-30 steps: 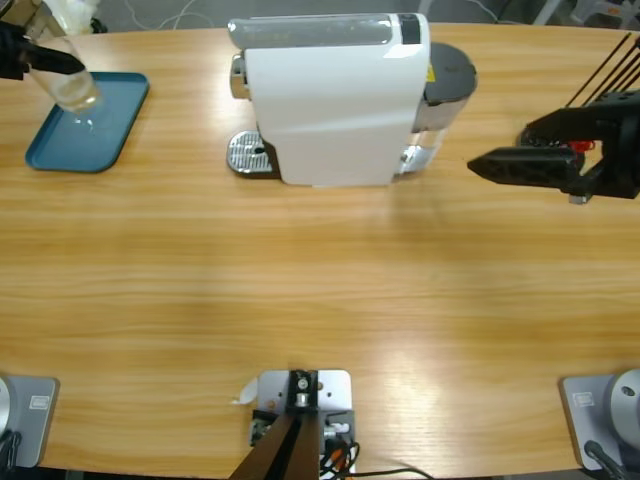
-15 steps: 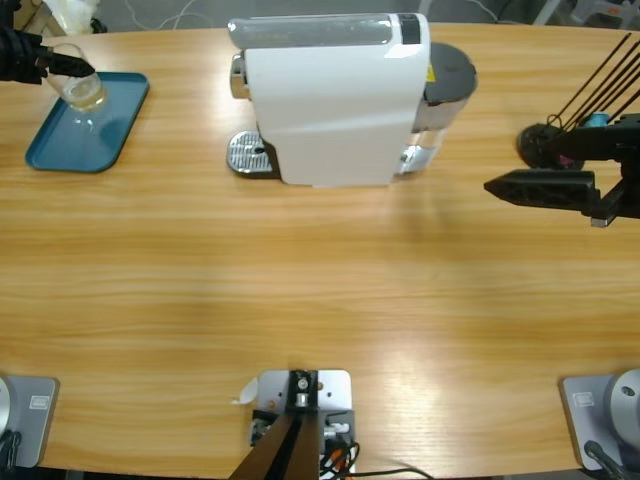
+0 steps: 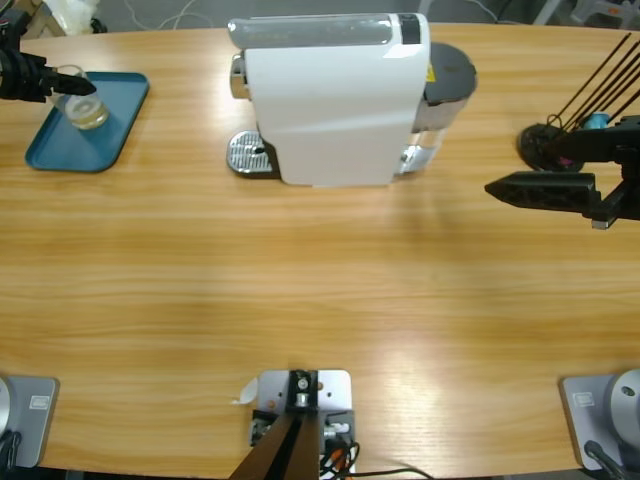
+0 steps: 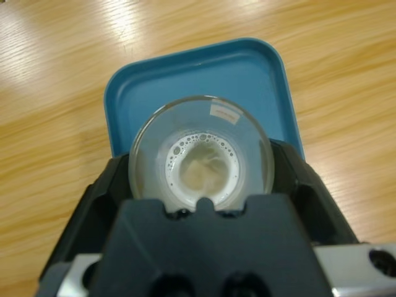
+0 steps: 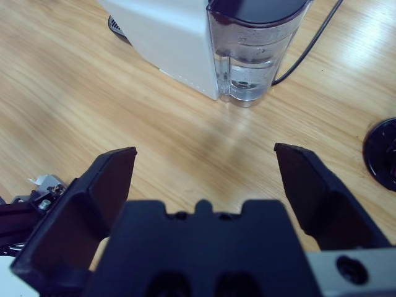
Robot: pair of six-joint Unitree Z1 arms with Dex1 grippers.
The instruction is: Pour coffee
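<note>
left gripper (image 4: 201,185) has its two black jaws clamped on either side of a clear glass tumbler (image 4: 201,164), holding it over a blue tray (image 4: 185,74). seen from the wrist, the coffee (image 4: 201,170) is a thin pale tan layer at the bottom of the glass with small bubbles round its edge, and a small sticker shows on the glass wall at about 1 o'clock. cannot tell whether the glass base touches the tray or sits just above it. from overhead the left gripper (image 3: 62,82) comes in from the 9 o'clock edge at the far left corner of the table, with the tumbler (image 3: 84,102) over the upper middle of the tray (image 3: 60,150); the tray sits on the wooden table (image 3: 320,300) around 10 o'clock. right gripper (image 5: 204,167) is wide open with nothing between its jaws, only bare wood there. overhead, the right gripper (image 3: 500,188) is at 3 o'clock, pointing toward the middle, well apart from everything. white coffee machine (image 3: 335,95) stands at 12 o'clock, with a metal drip grate (image 3: 248,155) at its left end and a clear water tank (image 5: 253,52) with a dark lid at its right end, water visible inside. a black cable (image 5: 312,40) runs off behind the tank. a round black stand base (image 3: 545,145) with thin black rods sits near 2 o'clock, just beyond the right gripper; its edge (image 5: 382,151) shows in the right wrist view.
</note>
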